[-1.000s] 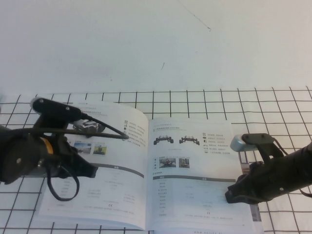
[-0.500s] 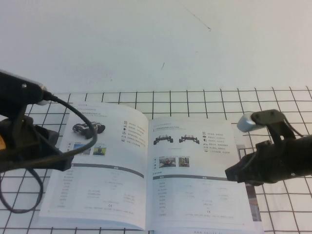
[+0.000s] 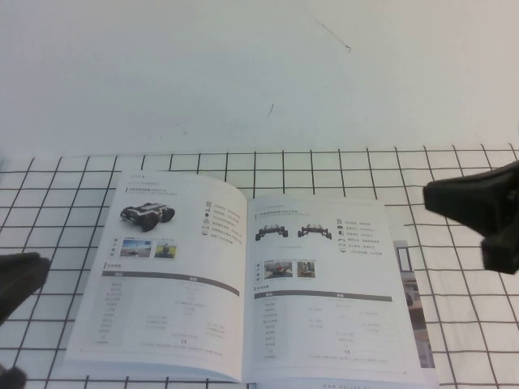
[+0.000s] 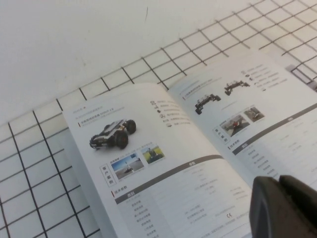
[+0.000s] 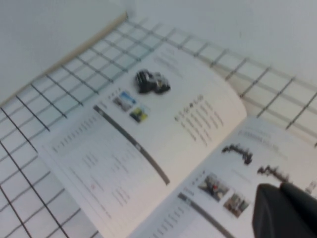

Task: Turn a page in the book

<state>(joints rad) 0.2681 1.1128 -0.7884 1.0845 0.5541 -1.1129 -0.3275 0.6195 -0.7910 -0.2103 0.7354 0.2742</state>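
Observation:
The book point(image 3: 324, 292) lies open and flat on the grid mat. The page point(image 3: 162, 284) lies on the book's left half, showing one dark wheeled robot photo point(image 3: 147, 215) above a table; it also shows in the left wrist view point(image 4: 163, 173) and the right wrist view point(image 5: 148, 134). The facing page point(image 3: 324, 243) shows two small vehicles in a row. My left gripper point(image 3: 18, 279) is off the book's left edge, shut and empty point(image 4: 280, 182). My right gripper point(image 3: 434, 197) hangs beyond the book's right edge, shut and empty point(image 5: 280, 189). Neither touches the book.
A white mat with a black grid point(image 3: 454, 324) covers the near table under the book. Beyond it is bare white tabletop point(image 3: 259, 73). An inner leaf edge point(image 3: 412, 300) sticks out at the book's right side.
Both arms have pulled away from over the book: the left back towards the left edge, the right up and to the right. The book now lies fully uncovered, the page flat on the left.

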